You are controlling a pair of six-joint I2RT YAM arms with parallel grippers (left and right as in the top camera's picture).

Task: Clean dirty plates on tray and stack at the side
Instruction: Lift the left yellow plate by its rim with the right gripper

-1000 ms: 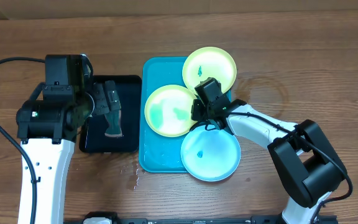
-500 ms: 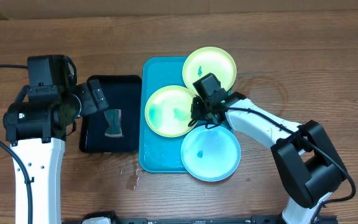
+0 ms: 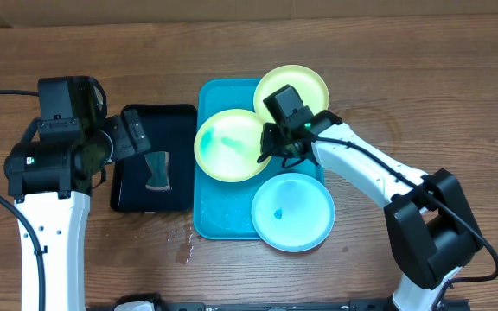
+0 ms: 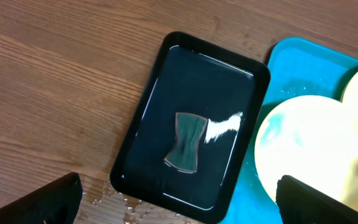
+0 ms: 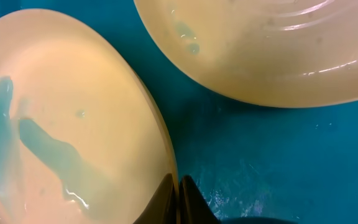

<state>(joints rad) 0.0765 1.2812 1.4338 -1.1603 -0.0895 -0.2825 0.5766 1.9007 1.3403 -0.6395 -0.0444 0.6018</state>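
On the turquoise tray (image 3: 210, 220) lie three plates. My right gripper (image 3: 271, 149) is shut on the right rim of the middle lime-green plate (image 3: 230, 145), which carries teal smears and sits tilted, overlapping the far lime-green plate (image 3: 305, 86). The right wrist view shows the gripper (image 5: 178, 199) pinching the rim of the held plate (image 5: 73, 124), with the far plate (image 5: 272, 43) beyond it. The light blue plate (image 3: 292, 212) with a small teal spot lies at the tray's near right corner. My left gripper (image 4: 179, 211) hangs open over the black tray, holding nothing.
A smaller black tray (image 3: 137, 194) left of the turquoise one holds a dark green sponge (image 3: 157, 171), also seen as the sponge (image 4: 186, 142) from the left wrist. Water drops lie on the wooden table (image 3: 184, 246) near both trays' front corners.
The right gripper has carried the middle green plate up and slightly away, off the blue plate's edge. The left arm shifted left early on, then stayed still.
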